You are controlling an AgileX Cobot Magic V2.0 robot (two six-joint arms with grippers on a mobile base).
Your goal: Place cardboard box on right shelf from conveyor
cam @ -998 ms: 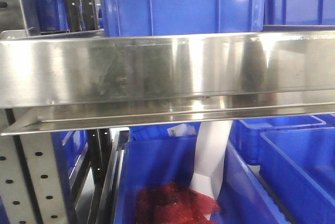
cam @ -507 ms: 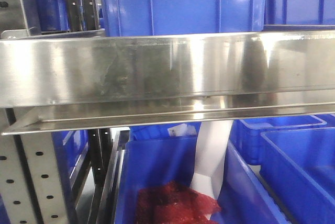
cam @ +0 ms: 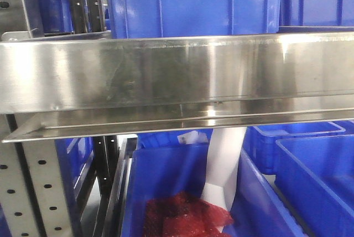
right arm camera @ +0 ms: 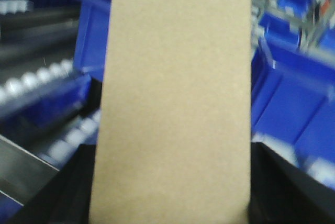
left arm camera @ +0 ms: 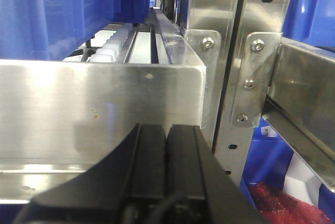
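Right shelf [cam: 166, 76]: the broad steel lip is filling the front view and sitting level. Judgement: the base is standing close so the arms can reach over the lip.

Blue bins [cam: 193, 4]: these are occupying the levels above and below the lip. They are probably narrowing the free room for the drop.

Cardboard box [right arm camera: 175, 103]: it is standing lengthwise across the right wrist view. It is off the conveyor, which both wrist views are showing. The right gripper [right arm camera: 172, 182] is clamping it, with a dark jaw pressing on each long side. Judgement: this is a carry grip, with placement not yet done.

Left gripper [left arm camera: 166, 145]: its fingers are pressing together with nothing between them, facing a steel lip just beside a perforated upright [left arm camera: 230, 130]. It is likely staying clear of the carry.

Counts:
- Box: one.
- Front lip in the front view: one.
- Bins in the front view: at least three above and at least three below.
- Red mesh bundle [cam: 185, 215]: one, lying in the lower middle bin.
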